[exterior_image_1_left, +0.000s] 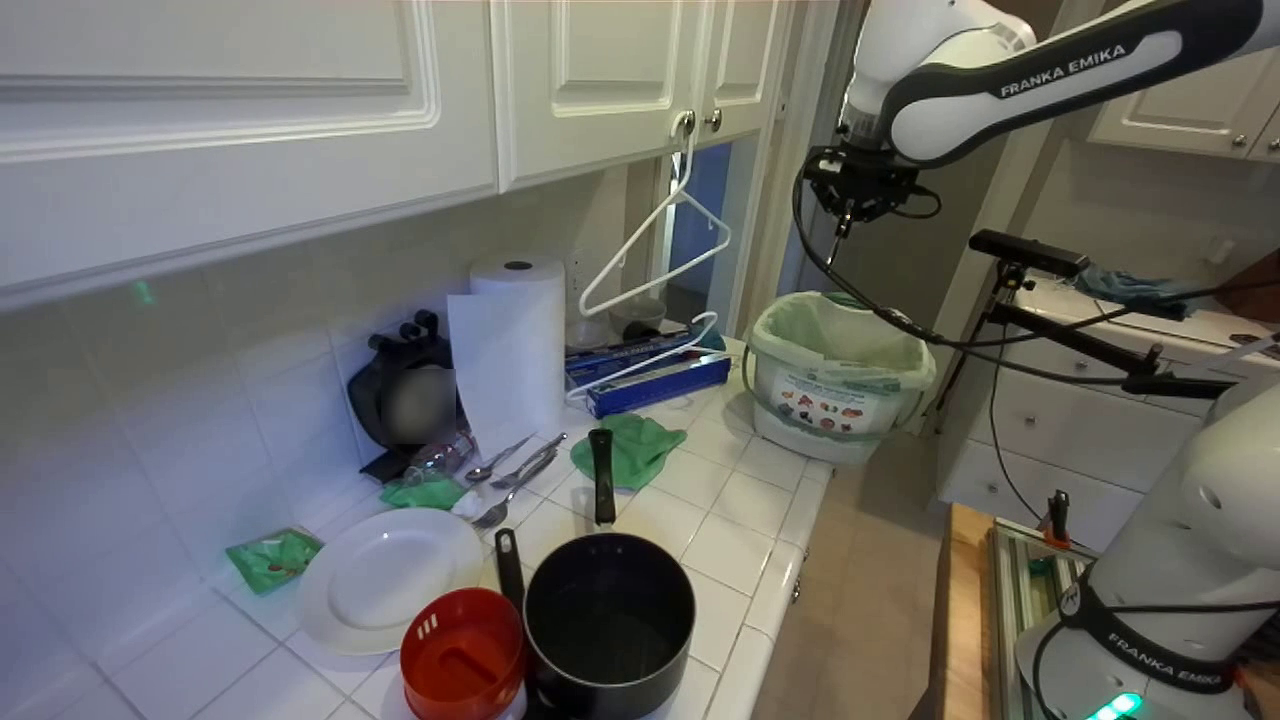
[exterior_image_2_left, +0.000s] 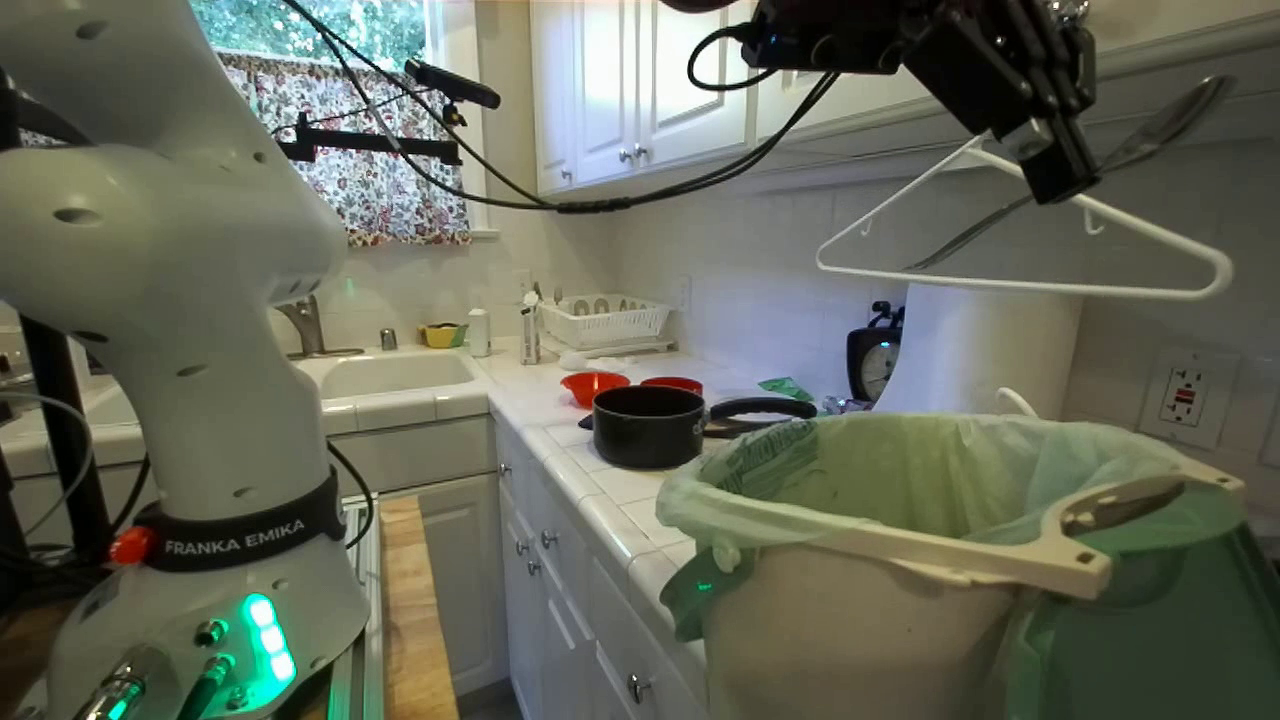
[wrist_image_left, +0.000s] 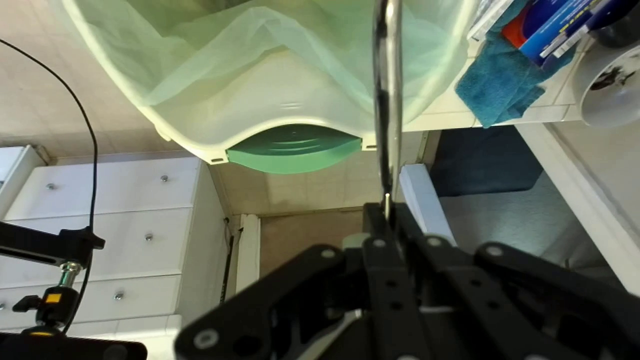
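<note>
One spoon (exterior_image_2_left: 1165, 125) in gripper (wrist_image_left: 387, 212), jaws clenched on it partway along its length; spoon hangs in air above lined bin (exterior_image_2_left: 850, 620), bowl end raised, handle end sloping down; step in hand looks like holding spoon aloft over bin; white hanger (exterior_image_1_left: 655, 282) hangs from cupboard (exterior_image_1_left: 620, 60), apart from gripper; next move seems to call for firm pinch, since both ends stick out well past jaws, plus room around hanger and bin rim.

FRANKA EMIKA, 2 spots: black panel (exterior_image_1_left: 1062, 72) of white robot arm (exterior_image_1_left: 930, 40); black strap (exterior_image_1_left: 1150, 642) round its base (exterior_image_1_left: 1085, 662) (in both exterior views). Printed label (exterior_image_1_left: 825, 402) on white plastic bin (exterior_image_1_left: 790, 432): illegible.
</note>
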